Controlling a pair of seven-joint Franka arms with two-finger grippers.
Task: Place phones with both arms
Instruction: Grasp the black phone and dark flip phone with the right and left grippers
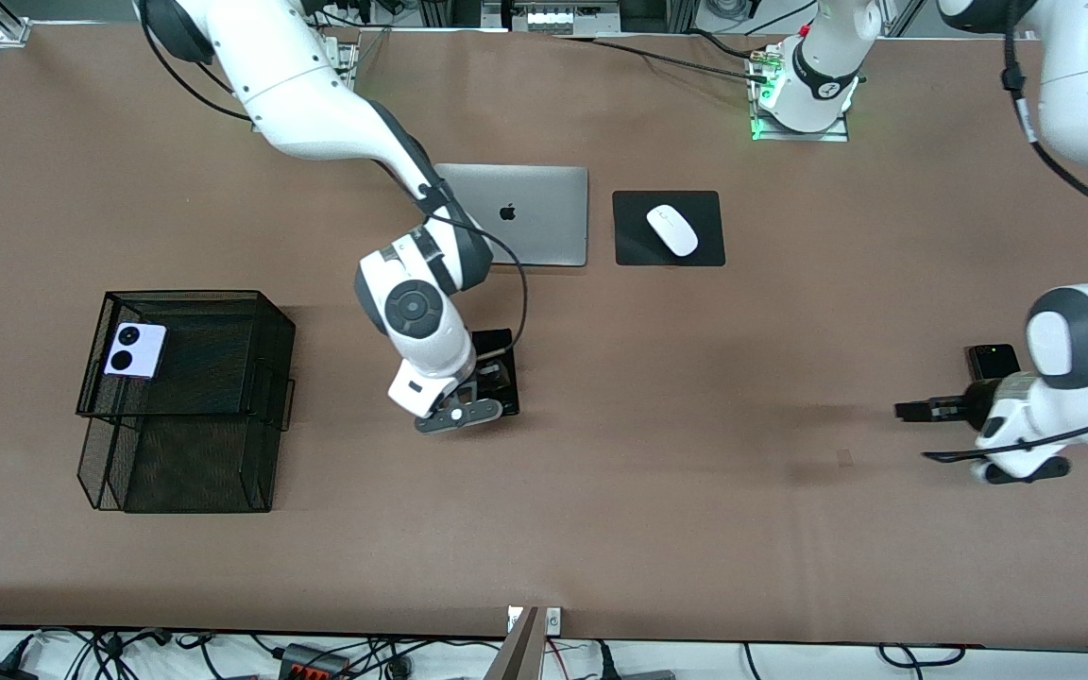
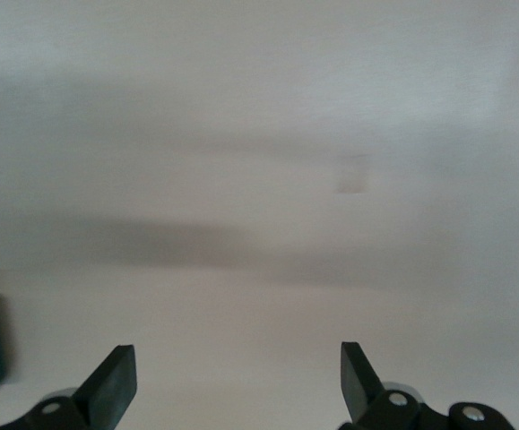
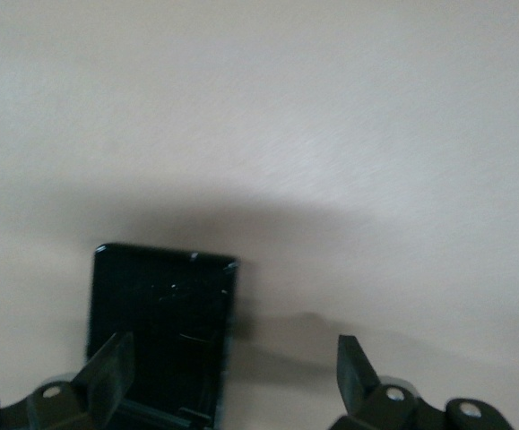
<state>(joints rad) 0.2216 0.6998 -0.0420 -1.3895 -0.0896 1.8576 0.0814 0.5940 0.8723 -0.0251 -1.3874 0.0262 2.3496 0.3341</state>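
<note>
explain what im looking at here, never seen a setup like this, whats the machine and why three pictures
These are two white robot arms at a brown table. The big picture looks down from across the table; the other two come from cameras on each arm's wrist.

On the table: a black mesh basket with a lilac flip phone on top, a silver laptop, a white mouse on a black pad, a long black phone and a small black flip phone.

The right gripper hangs open over the long black phone. The left gripper is open beside the small black flip phone. Nothing is held.
</note>
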